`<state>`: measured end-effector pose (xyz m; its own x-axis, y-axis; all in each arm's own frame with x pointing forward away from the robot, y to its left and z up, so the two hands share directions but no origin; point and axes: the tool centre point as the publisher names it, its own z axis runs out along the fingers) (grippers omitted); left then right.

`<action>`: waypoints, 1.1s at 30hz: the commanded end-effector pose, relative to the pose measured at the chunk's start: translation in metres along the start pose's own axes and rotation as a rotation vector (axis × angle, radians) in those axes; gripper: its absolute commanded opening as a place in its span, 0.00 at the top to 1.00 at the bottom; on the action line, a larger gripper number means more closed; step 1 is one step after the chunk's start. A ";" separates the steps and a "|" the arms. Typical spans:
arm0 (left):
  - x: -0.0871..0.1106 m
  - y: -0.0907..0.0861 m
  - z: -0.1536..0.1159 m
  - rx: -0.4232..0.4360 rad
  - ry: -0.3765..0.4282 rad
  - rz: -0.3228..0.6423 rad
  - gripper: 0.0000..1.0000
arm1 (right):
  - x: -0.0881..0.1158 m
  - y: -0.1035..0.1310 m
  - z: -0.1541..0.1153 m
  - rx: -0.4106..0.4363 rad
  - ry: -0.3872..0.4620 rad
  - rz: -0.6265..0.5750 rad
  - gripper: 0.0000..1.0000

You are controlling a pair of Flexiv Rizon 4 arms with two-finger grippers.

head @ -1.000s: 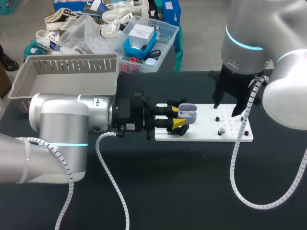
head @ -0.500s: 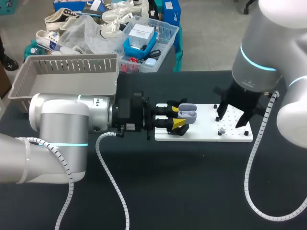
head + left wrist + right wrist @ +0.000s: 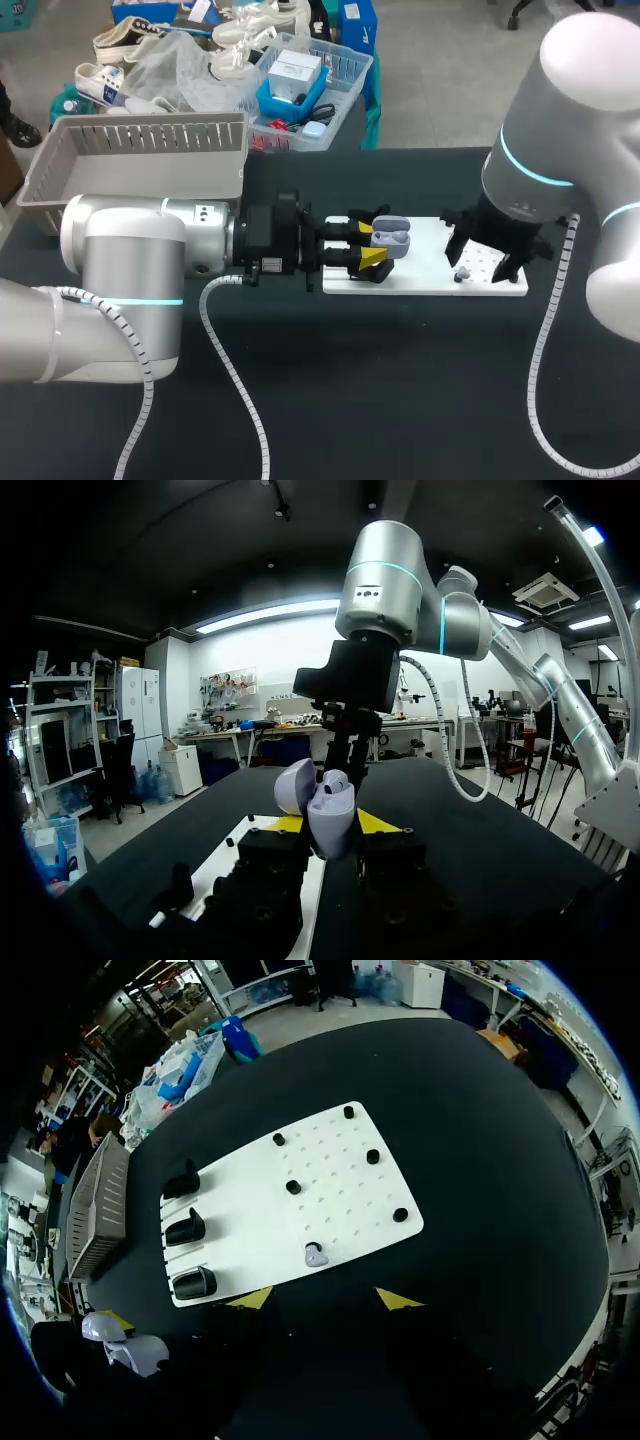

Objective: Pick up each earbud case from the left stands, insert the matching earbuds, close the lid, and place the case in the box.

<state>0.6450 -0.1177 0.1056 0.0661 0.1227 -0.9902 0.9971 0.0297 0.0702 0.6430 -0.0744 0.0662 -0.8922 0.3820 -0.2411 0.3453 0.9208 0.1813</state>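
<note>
Within the last second the right gripper, fingers spread and empty, has dropped over the loose earbud at the right end of the white board, so a pick looks imminent. The left gripper, unmoved, clamps the open earbud case over the board's left end; its contents are unclear. The grey basket, far left, shows no case.

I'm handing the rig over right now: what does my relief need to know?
Left pincer: shut on the open case, held over the left end of the board.
Right pincer: open, hovering above the earbud on the board.
Stands: none holds a case.
Done: case picked up.
Left: grasp the earbud, insert it, close the lid, put the case in the box.
</note>
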 end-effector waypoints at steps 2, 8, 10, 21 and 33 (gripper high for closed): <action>0.001 0.000 0.000 -0.003 -0.001 0.001 1.00 | 0.000 -0.002 0.016 -0.018 -0.016 -0.028 0.35; 0.001 0.000 0.000 -0.003 -0.001 0.001 1.00 | -0.008 0.001 0.026 -0.027 -0.026 -0.044 0.41; 0.001 0.000 0.000 -0.003 -0.001 0.001 1.00 | -0.009 0.001 0.029 -0.027 -0.023 -0.055 0.53; 0.001 0.000 0.000 -0.003 -0.001 0.001 1.00 | -0.018 0.004 0.042 -0.015 -0.007 -0.056 0.55; 0.001 0.000 0.000 -0.003 -0.001 0.001 1.00 | -0.017 0.005 0.049 -0.017 0.004 -0.036 0.60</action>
<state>0.6450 -0.1177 0.1056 0.0661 0.1227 -0.9902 0.9971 0.0297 0.0702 0.6734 -0.0736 0.0266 -0.9045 0.3490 -0.2450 0.3084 0.9322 0.1894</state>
